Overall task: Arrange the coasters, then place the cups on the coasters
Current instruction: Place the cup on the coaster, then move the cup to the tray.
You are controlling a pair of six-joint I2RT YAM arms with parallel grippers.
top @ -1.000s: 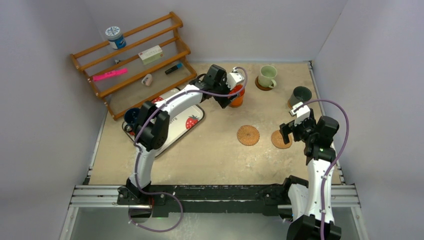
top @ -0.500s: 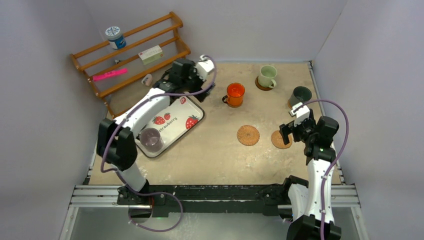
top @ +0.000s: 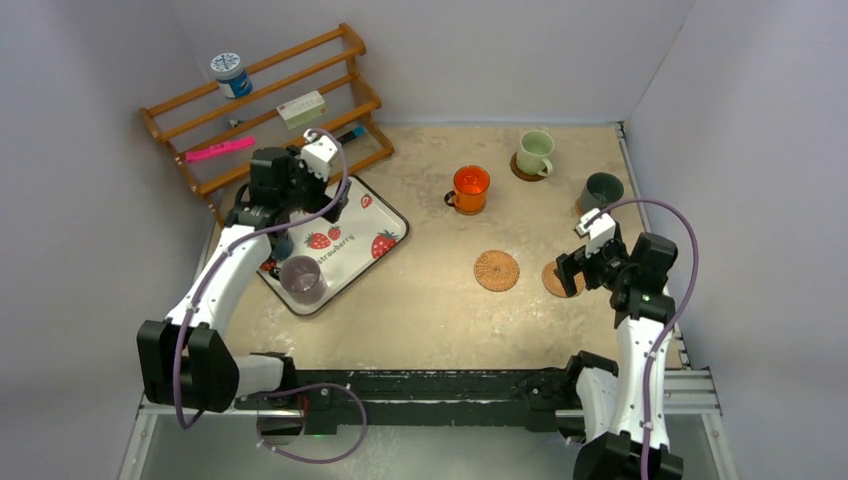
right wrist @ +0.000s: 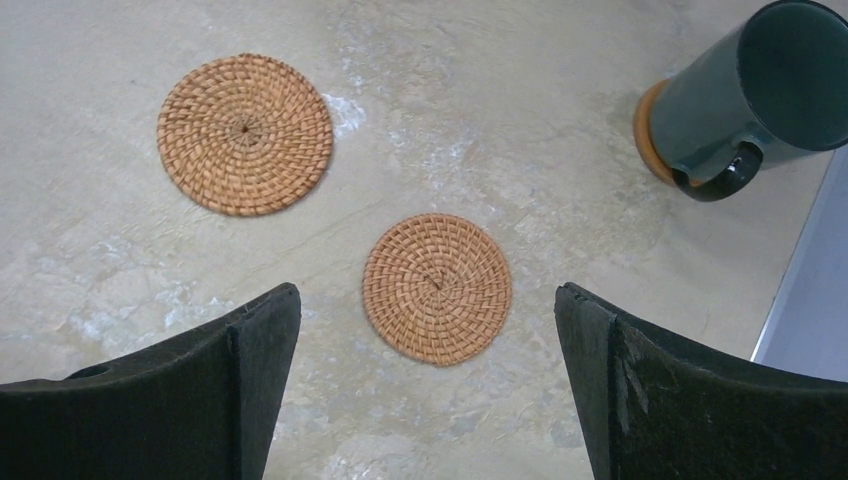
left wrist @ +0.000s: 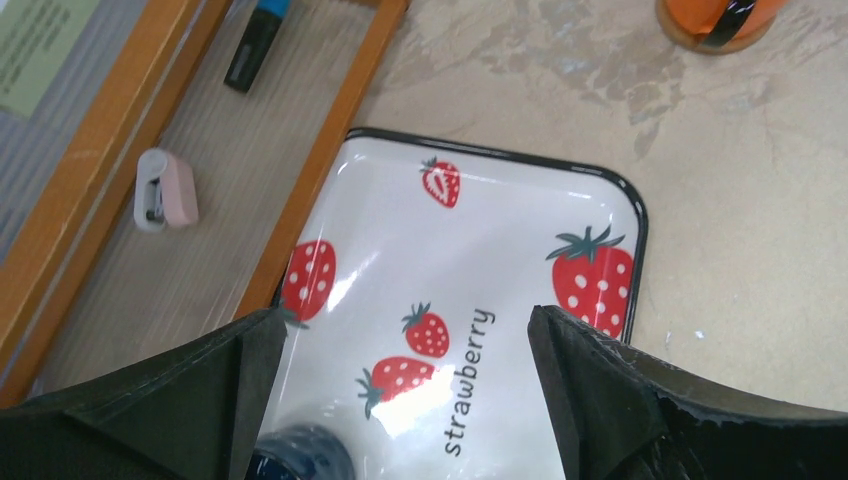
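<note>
Above the strawberry tray, at left: poised with left gripper released over dark blue cup, right gripper released over bare wicker coaster. Risked toppling cup if lowered off-centre.

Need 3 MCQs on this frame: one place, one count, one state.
1. The translucent purple-grey cup stands: A) on the white strawberry-print tray B) on the wooden rack C) on the bare tabletop
2. Round woven brown coasters without a cup: A) one B) two C) four
3. The right gripper is: A) shut on a coaster B) open above a bare coaster C) shut on a green mug
Key: 1 A, it sits at the tray's near end; 2 B, both lie bare by the right gripper; 3 B, jaws spread wide, holding nothing.
</note>
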